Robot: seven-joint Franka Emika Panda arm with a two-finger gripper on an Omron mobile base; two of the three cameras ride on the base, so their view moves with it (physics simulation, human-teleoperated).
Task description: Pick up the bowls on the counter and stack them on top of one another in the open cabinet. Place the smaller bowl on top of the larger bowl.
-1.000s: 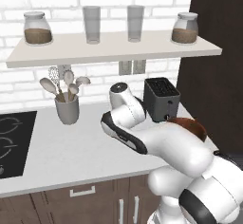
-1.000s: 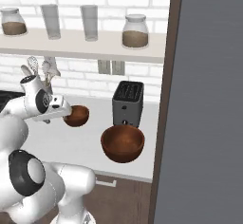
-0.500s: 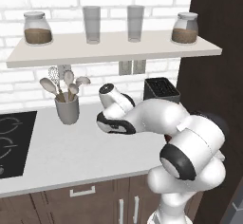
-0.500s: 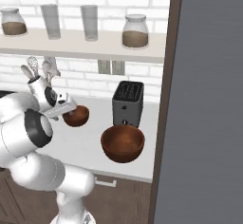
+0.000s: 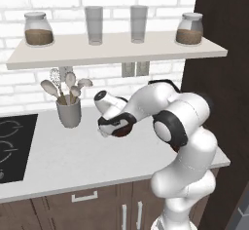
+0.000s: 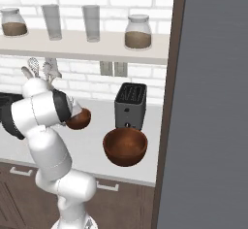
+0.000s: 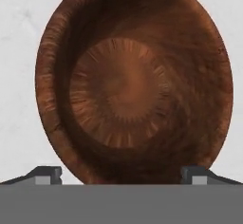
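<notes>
Small bowl (image 6: pixel 79 119) sits on the tabletop (image 5: pixel 68 156), left of the toaster (image 6: pixel 130 106) and toward the back wall. In the hand view the small bowl (image 7: pixel 135 83) lies directly below the camera, its hollow facing up, with pale tabletop (image 7: pixel 19 38) showing to either side. The gripper (image 7: pixel 121 174) hangs over it, jaws spread wide, one tip low at each side of the bowl's near rim; nothing is held between them. Whether the tips touch the rim I cannot tell.

From the left base, the hand covers most of the bowl; only a dark brown edge (image 5: pixel 121 130) shows under the gripper (image 5: pixel 113 127). From the right base, the arm's forearm and elbow stand just left of the bowl and hide part of it.

Large bowl (image 6: pixel 125 146) rests nearer the front edge of the tabletop (image 6: pixel 92 155), in front of the toaster and to the right of the small bowl, apart from it. The arm blocks it in the left base view.

Utensil cup (image 5: pixel 69 112) with spoons and a whisk stands left of the gripper, near the wall. Stove top (image 5: pixel 12 146) is set in at far left.

Above, a wall shelf (image 5: pixel 116 53) carries two jars (image 5: pixel 38 29) at its ends and two glasses (image 5: pixel 94 25) between them. An outlet (image 5: pixel 135 68) sits under the shelf. A dark cabinet side (image 6: pixel 167 102) rises at right, just beside the toaster.
</notes>
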